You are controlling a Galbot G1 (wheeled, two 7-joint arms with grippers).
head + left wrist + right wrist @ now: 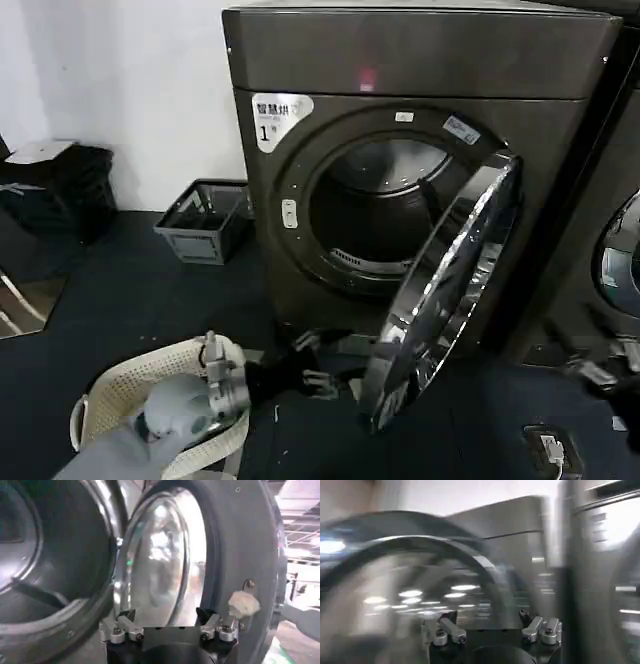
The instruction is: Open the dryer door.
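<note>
Left gripper [318, 378]: lower centre of the head view, low near the floor, reaching toward the bottom of the swung-out door; in the left wrist view [170, 628] its fingers stand well apart with nothing between them, facing the door's inner side.
Right gripper [492, 630]: fingers spread and empty in its own wrist view, pointed at a chrome-ringed door; in the head view the arm sits dark at the lower right edge [612, 372], off to the side.
Dryer door [445, 290]: centre right of the head view, swung roughly halfway out, hinged on the frame's right side, chrome ring toward the camera, grey inner side toward the drum.
Why so placed: the left gripper seems set behind the free lower edge to push the door wider rather than grasp it.
Dryer [400, 150]: upper centre, white "1" sticker at its upper left, red light above the opening, drum exposed.
Task state: largely done, judging by the open drum.
Laundry basket [120, 385]: lower left, cream mesh, under the left arm.
Grey crate [205, 222]: left of the dryer, against the wall.
Neighbouring machine [615, 260]: right edge; it could limit the door's swing.
White lump [243, 604]: stuck on the door's inner rim by the latch; I cannot tell what it is.
</note>
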